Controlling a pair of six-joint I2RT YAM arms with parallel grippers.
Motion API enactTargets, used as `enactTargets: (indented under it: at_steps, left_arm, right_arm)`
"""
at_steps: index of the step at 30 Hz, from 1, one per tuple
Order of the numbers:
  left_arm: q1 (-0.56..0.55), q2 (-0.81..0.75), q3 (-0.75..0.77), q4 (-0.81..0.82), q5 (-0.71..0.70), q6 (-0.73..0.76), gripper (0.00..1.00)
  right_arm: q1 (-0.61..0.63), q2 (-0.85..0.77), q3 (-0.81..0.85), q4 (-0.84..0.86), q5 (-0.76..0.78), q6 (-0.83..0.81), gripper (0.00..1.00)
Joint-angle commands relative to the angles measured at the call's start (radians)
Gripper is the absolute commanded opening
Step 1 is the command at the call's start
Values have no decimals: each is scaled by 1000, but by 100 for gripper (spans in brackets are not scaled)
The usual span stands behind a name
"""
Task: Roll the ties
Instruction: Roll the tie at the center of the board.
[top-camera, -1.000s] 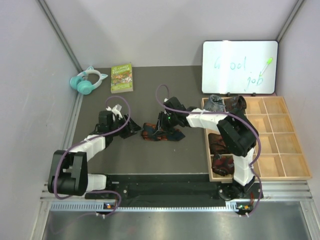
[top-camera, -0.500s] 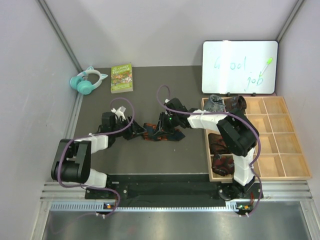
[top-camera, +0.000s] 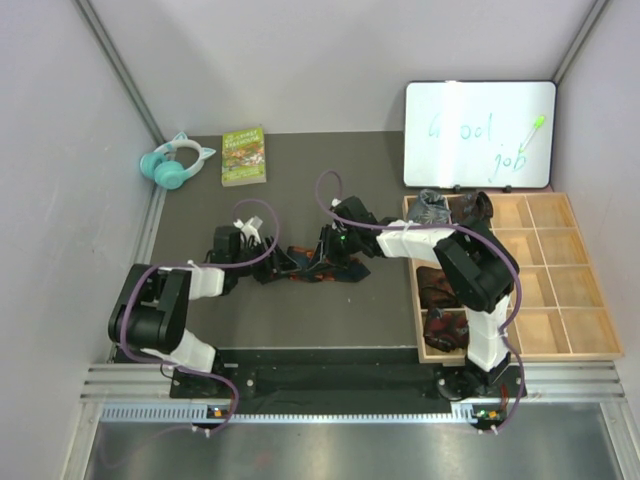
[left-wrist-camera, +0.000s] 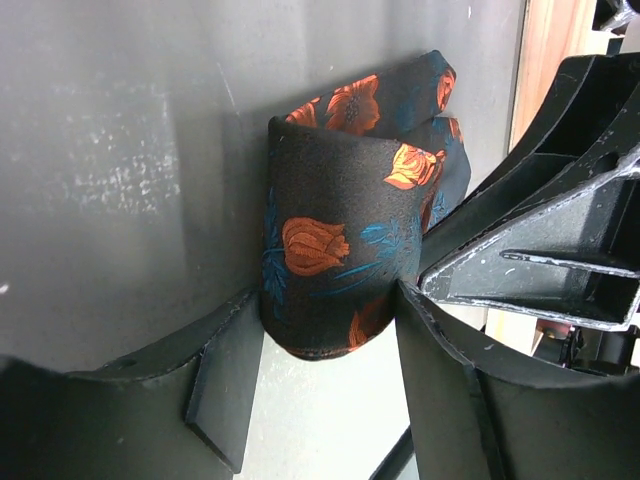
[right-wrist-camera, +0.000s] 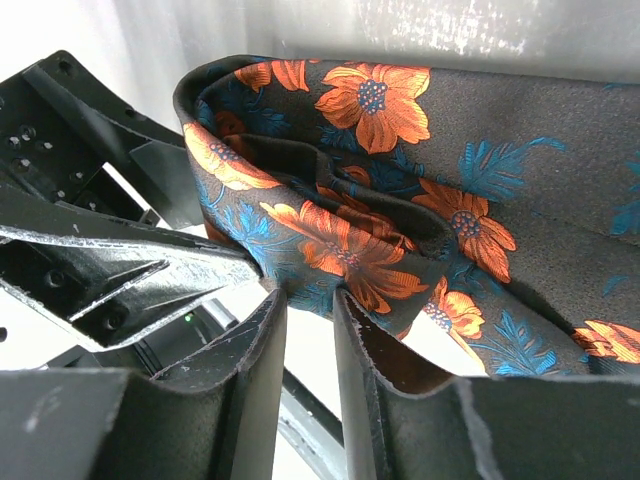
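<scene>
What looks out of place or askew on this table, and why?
The floral tie held by the left gripper and right gripper is a loose, lopsided bundle, not a neat roll. Headphones and a book sit far left, unrelated to ties.

Black tie (top-camera: 308, 266) (left-wrist-camera: 335, 250) (right-wrist-camera: 400, 190) with orange flowers and teal leaves, loosely folded into a partial roll, mid-table (top-camera: 200, 215), left of a wooden tray (top-camera: 590, 345), rolled ties in the tray's left compartments, grey roll (top-camera: 432, 207) and dark roll (top-camera: 476, 208) far, brown roll (top-camera: 434, 287), maroon roll (top-camera: 444, 329) nearest.
</scene>
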Motion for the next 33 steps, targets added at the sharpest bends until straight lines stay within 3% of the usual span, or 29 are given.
enactTargets:
  at_steps: [1, 5, 13, 22, 33]
  left_arm:
    - [-13, 34, 23, 38, 0, 19, 59]
    - [-16, 58, 30, 46, 3, 16, 55]
    - [-38, 31, 52, -23, -69, 31, 21]
    - [-171, -92, 217, -432, -426, 130, 15]
    - [-346, -63, 412, -686, -776, 158, 15]
  right_arm:
    - [-15, 11, -36, -20, 65, -33, 27]
    - [-15, 14, -38, -17, 62, -33, 27]
    - [-17, 20, -30, -13, 59, -29, 27]
    - [-73, -24, -22, -37, 44, -56, 27]
    - [-95, -86, -73, -28, 27, -71, 28]
